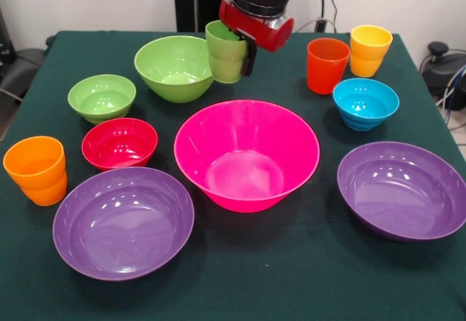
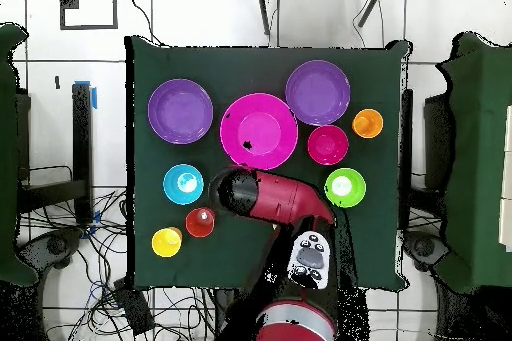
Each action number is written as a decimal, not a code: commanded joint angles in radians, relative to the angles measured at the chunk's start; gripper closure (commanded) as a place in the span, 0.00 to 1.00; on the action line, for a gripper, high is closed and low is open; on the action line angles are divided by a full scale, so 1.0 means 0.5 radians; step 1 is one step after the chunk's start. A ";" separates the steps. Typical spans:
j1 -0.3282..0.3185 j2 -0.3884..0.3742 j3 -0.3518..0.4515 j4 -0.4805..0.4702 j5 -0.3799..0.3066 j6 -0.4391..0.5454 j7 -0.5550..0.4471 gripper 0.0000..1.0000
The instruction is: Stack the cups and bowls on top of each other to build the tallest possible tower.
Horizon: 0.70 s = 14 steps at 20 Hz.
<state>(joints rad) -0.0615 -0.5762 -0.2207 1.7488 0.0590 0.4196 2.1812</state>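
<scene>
My gripper (image 1: 240, 48) is shut on the rim of the green cup (image 1: 226, 53) and holds it upright above the table, just right of the medium light-green bowl (image 1: 175, 66). One black finger (image 1: 250, 55) shows on the cup's right side. The large hot-pink bowl (image 1: 246, 153) stands empty at the table's middle, in front of the held cup. In the overhead view the arm (image 2: 275, 197) hides the gripper, the green cup and the medium green bowl. Nothing is stacked.
The small light-green bowl (image 1: 102, 97), red bowl (image 1: 119, 143), orange cup (image 1: 36, 169) and one purple bowl (image 1: 124, 223) are on the left. The red-orange cup (image 1: 327, 65), yellow-orange cup (image 1: 370, 50), blue bowl (image 1: 365, 102) and second purple bowl (image 1: 402, 190) are on the right.
</scene>
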 commanded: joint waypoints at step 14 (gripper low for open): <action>0.093 0.297 0.224 -0.426 -0.006 0.053 0.135 1.00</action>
<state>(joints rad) -0.0315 -0.5088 -0.2171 1.6062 0.0588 0.4352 2.1812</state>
